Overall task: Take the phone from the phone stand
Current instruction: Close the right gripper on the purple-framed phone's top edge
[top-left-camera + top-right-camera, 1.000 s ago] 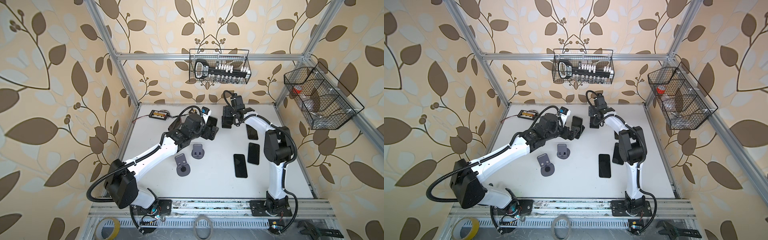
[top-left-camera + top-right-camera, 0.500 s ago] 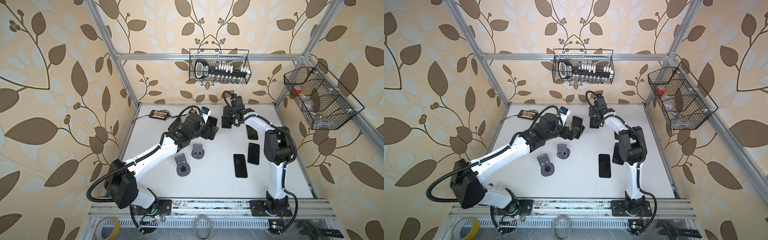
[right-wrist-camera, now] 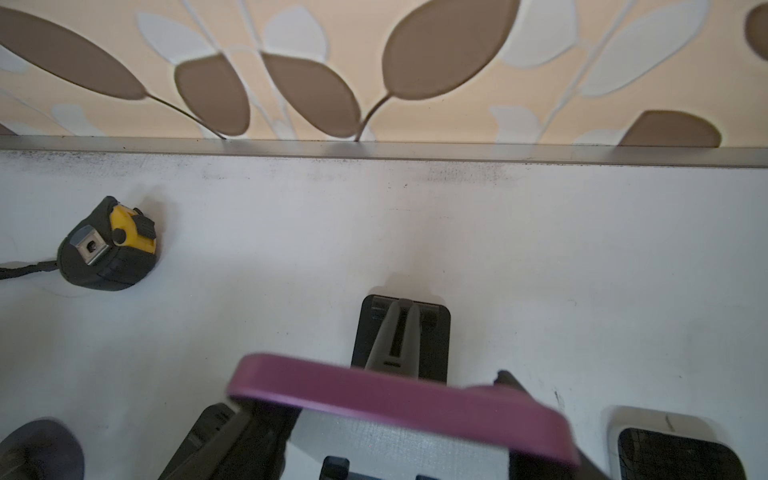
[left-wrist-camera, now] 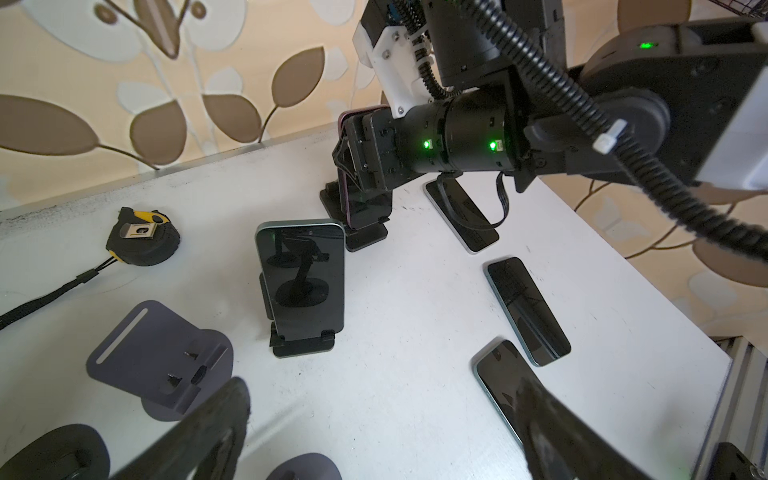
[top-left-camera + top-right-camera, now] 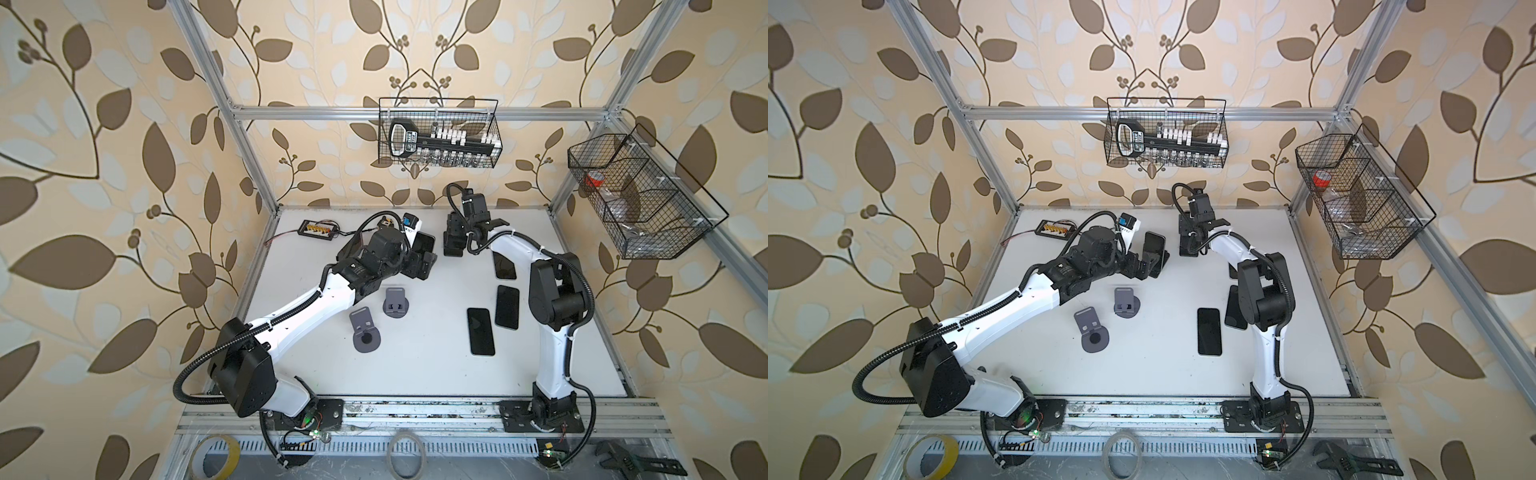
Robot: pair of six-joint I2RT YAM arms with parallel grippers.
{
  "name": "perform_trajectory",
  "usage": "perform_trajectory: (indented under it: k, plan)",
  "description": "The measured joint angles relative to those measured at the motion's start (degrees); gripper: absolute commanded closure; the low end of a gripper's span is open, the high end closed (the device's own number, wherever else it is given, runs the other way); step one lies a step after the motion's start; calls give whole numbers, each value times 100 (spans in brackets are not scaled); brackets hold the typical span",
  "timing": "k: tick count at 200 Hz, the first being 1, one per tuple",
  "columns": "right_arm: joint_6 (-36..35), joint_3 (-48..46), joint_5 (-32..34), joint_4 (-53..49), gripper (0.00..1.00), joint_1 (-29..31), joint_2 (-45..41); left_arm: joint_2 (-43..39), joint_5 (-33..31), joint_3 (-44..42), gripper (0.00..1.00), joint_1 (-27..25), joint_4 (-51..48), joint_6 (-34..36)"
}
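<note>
Now your right claw [image 3: 370,399] straddles the purple phone [image 3: 436,405], propped long-axis-up on its black stand [image 3: 436,340], directly between the jaws; whether they pinch yet, I cannot tell. Your left claw [image 4: 382,390] gapes wide, farther off.

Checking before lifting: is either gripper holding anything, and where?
The left gripper holds nothing. The right gripper straddles the side edges of the purple phone on its stand; firm grip cannot be told.

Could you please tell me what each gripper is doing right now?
Left gripper: open, empty.
Right gripper: fingers flank the purple phone on its stand; grip cannot be told.
</note>
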Motion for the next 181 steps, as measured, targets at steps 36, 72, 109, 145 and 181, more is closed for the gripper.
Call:
perform_trajectory:
  k: [36, 72, 109, 145, 181]
  plan:
    - [0, -52, -39, 44, 40, -11, -28, 0, 2, 0, 1, 0, 0, 15]
    - [0, -52, -61, 46, 42, -15, -28, 0, 2, 0, 1, 0, -2, 15]
    - [-2, -52, -85, 46, 43, -22, -37, 0, 0, 0, 1, 0, -2, 20]
    - [-28, -52, -109, 44, 44, -24, -42, 0, 0, 0, 1, -11, 0, 20]
    - [-50, -52, -133, 37, 44, -24, -50, 0, 4, 0, 1, -37, -2, 20]
